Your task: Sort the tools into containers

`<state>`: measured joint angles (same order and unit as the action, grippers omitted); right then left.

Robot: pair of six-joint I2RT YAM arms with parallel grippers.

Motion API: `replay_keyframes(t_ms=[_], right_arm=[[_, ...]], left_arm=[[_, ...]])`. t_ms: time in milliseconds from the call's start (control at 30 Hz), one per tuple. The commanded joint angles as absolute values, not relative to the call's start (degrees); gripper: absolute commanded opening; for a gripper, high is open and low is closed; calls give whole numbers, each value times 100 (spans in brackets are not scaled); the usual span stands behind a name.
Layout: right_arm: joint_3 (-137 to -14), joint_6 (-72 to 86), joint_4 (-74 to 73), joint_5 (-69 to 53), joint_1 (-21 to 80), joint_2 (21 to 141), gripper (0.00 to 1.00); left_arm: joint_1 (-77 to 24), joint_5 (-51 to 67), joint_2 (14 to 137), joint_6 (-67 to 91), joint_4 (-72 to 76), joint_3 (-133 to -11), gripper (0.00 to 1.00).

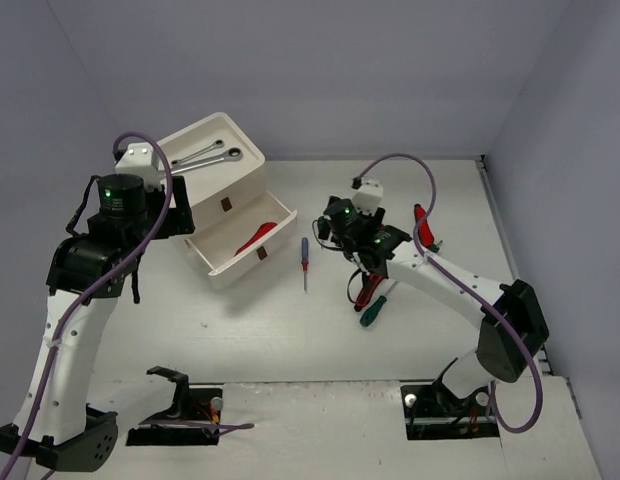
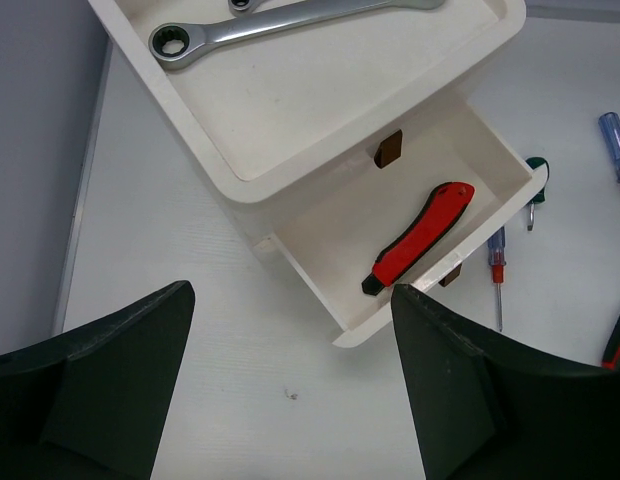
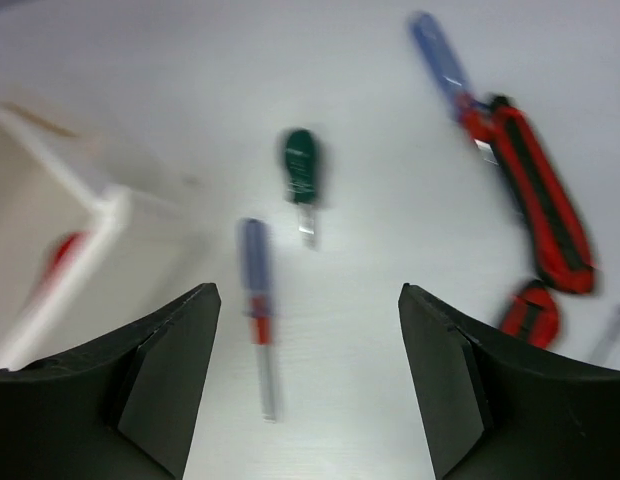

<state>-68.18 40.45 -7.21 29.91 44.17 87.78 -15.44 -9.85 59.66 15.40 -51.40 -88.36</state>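
The white drawer box [image 1: 240, 185] stands at the back left. Its top tray [image 2: 240, 180] holds silver ratchet wrenches [image 2: 280, 20]. The lower drawer [image 2: 445, 288] is pulled out, and a red-black tool [image 2: 420, 240] lies in it. My left gripper [image 2: 290, 390] hangs open over bare table in front of the drawer. My right gripper [image 3: 310, 380] is open above a blue screwdriver [image 3: 255, 300], which lies on the table nearer the left finger. This view is blurred. In the top view the right gripper [image 1: 328, 232] is just right of that screwdriver [image 1: 304, 262].
Around the right gripper lie a green-handled screwdriver [image 3: 301, 170], a second blue screwdriver [image 3: 440, 55], a red-black cutter [image 3: 535, 195] and red pliers [image 3: 530, 310]. Another green screwdriver [image 1: 373, 312] and a red tool [image 1: 422, 225] lie by the right arm. Grey walls close the table.
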Motion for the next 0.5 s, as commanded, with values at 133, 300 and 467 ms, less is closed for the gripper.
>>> replay_keyframes(t_ms=[133, 300, 467], right_arm=[[-5363, 4966, -1185, 2732, 4011, 8214, 72], [-5090, 5312, -1178, 2727, 3912, 8488, 72], [-4874, 5646, -1170, 2674, 3652, 8677, 70]], left_arm=[[-1617, -824, 6092, 1723, -4956, -9050, 77], [-1626, -811, 6117, 1731, -4966, -9044, 77], [-1625, -826, 6110, 1721, -4975, -9006, 77]])
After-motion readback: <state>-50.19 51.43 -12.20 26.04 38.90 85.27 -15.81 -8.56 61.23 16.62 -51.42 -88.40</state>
